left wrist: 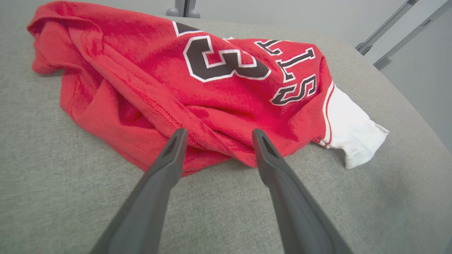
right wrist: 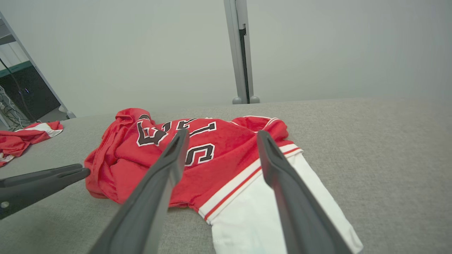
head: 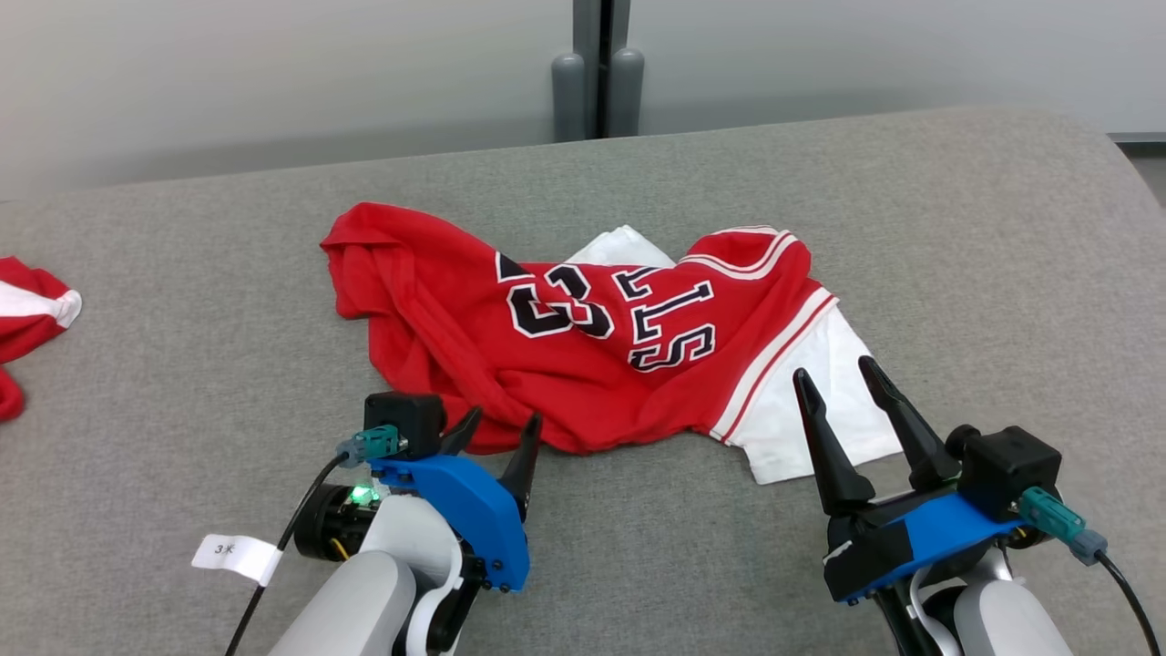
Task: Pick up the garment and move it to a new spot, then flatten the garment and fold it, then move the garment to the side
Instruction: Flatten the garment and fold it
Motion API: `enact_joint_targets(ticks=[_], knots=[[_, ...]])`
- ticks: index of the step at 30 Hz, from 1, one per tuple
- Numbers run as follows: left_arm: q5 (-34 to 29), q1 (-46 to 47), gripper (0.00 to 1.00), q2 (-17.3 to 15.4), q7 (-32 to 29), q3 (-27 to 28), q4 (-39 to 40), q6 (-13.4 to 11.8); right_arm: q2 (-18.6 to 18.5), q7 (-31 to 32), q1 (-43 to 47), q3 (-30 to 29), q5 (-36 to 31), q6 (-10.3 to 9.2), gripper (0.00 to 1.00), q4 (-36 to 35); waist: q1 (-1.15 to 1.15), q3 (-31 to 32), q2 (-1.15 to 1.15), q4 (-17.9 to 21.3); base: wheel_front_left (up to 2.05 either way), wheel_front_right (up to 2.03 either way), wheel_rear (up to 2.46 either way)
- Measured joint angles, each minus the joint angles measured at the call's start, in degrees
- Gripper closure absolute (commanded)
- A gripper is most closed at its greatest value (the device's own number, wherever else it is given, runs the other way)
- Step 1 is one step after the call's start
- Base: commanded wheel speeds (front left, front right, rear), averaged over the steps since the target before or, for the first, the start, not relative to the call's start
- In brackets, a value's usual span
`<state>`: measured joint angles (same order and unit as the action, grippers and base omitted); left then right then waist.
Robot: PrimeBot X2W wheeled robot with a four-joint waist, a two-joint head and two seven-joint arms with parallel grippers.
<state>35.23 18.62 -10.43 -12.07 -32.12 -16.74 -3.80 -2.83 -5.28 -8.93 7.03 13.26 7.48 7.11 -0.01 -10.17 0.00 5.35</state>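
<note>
The garment is a red jersey with white sleeves and black numbers, lying crumpled in the middle of the grey padded table. My left gripper is open at the jersey's near red edge. In the left wrist view its two fingers stand wide apart on either side of a bunched red fold, gripping nothing. My right gripper is open over the white sleeve at the jersey's near right. In the right wrist view that gripper frames the red and white striped trim, and the left gripper's fingers show at the left.
Another red and white garment lies at the table's far left edge. A white paper tag hangs on the left arm's cable. Grey posts stand behind the table. The table's right side curves away.
</note>
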Motion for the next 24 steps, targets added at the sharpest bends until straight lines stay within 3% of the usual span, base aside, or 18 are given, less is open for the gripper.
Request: enact_joint_targets(ticks=[4, 10, 11, 13, 24], knots=[[0.16, 0.0, 0.0, 0.44, -1.6, 0.25, -1.34, -2.3, 0.0, -0.01, 0.05, 0.15, 0.33, 0.0, 0.0, -0.15, 0.0, -0.1, 0.0, 1.1, 0.0, 0.0, 0.0], [2.15, 0.04, 0.0, 2.43, -2.21, 1.42, -4.36, -3.49, -0.01, -0.36, 0.1, 0.29, 0.59, 0.0, 0.0, -0.14, 0.01, -0.75, 0.0, 2.13, 0.0, 0.0, 0.0], [2.14, 0.23, 0.15, 2.48, -2.11, 1.68, -5.3, -3.94, 0.0, -0.37, 0.08, 0.53, 0.63, 0.0, 0.0, -0.12, 0.01, -0.92, 0.0, 2.36, 0.0, 0.0, 0.0], [1.86, 0.62, 1.0, 2.33, -1.67, 2.03, -6.58, -4.81, 0.0, -0.45, 0.02, 0.8, 1.03, 0.0, 0.0, -0.05, 0.01, -1.24, 0.0, 2.8, 0.0, 0.0, 0.0], [4.09, 3.24, 1.0, 3.24, 2.94, 3.71, -7.93, -1.35, 0.0, -1.12, -0.27, -0.11, 1.45, 0.0, 0.0, 0.52, 0.01, -2.11, 0.0, 2.26, 0.0, 0.0, 0.0]])
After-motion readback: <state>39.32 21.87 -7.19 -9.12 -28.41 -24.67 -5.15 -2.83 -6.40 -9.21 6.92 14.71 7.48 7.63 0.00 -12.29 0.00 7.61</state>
